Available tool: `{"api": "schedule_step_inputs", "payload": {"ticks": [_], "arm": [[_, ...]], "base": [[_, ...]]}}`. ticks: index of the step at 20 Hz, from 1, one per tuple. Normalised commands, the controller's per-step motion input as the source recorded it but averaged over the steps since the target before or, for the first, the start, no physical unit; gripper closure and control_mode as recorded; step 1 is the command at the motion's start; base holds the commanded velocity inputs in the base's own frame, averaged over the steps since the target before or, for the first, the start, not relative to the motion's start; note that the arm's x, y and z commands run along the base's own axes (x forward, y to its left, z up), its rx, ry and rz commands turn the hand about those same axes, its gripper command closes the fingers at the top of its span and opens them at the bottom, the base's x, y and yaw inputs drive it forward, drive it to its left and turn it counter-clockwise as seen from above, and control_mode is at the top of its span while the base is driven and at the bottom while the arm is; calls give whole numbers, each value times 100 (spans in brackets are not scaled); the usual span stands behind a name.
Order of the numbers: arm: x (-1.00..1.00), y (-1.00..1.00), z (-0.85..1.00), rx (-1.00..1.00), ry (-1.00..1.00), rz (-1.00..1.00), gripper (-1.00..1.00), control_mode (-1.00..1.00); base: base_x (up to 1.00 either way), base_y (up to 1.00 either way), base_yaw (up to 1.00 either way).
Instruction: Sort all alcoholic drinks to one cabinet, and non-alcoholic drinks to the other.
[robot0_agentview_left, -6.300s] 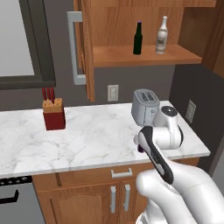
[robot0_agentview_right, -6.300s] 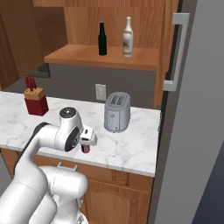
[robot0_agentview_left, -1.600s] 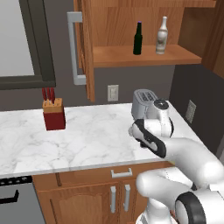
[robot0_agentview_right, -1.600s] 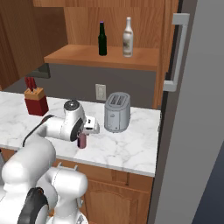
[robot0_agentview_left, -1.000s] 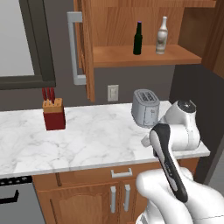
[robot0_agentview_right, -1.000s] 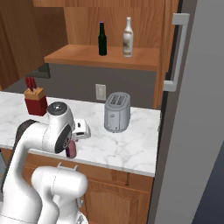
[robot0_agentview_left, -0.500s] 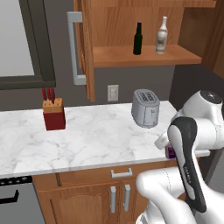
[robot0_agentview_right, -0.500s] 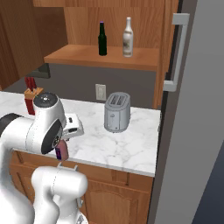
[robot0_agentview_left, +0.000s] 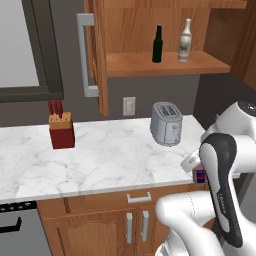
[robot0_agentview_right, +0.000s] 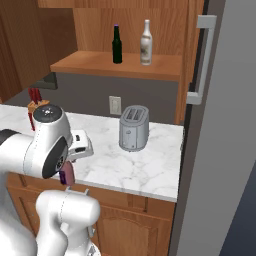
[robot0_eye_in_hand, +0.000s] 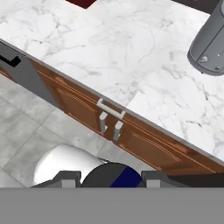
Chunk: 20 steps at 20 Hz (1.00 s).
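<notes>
The short dark purple can (robot0_agentview_left: 200, 175) (robot0_agentview_right: 66, 173) hangs in my gripper (robot0_eye_in_hand: 111, 177), which is shut on it just off the counter's front edge, above the floor. In the hand view its dark round top (robot0_eye_in_hand: 112, 174) sits between my fingertips (robot0_eye_in_hand: 65, 178). Two tall bottles stand side by side on the open upper cabinet shelf (robot0_agentview_left: 165, 64): the dark green one with a purple cap (robot0_agentview_left: 157, 44) (robot0_agentview_right: 116, 45) and the pale whitish one (robot0_agentview_left: 185, 34) (robot0_agentview_right: 145, 36). The teal cup is out of view.
A grey toaster (robot0_agentview_left: 166, 123) (robot0_agentview_right: 133, 128) stands on the marble counter (robot0_agentview_left: 100, 160). A red knife block (robot0_agentview_left: 61, 131) is at the left. The cabinet door (robot0_agentview_left: 95, 55) stands open. Base cabinets with handles (robot0_eye_in_hand: 110, 109) lie below. A tall grey panel (robot0_agentview_right: 225, 150) rises at the right.
My arm has swung the purple can away from beside the toaster, out past the counter's front edge and lower. The shelf bottles have not moved.
</notes>
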Motion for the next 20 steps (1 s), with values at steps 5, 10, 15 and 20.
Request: {"api": "schedule_step_inputs", "payload": {"ticks": [5,10,15,20], "arm": [[-16,0,8,6,0,0,100,100],[0,0,0,0,0,0,100,100],[0,0,0,0,0,0,100,100],[0,0,0,0,0,0,100,100]], "base": [[-9,0,0],[-71,13,0],[-48,77,0],[6,95,13]]}}
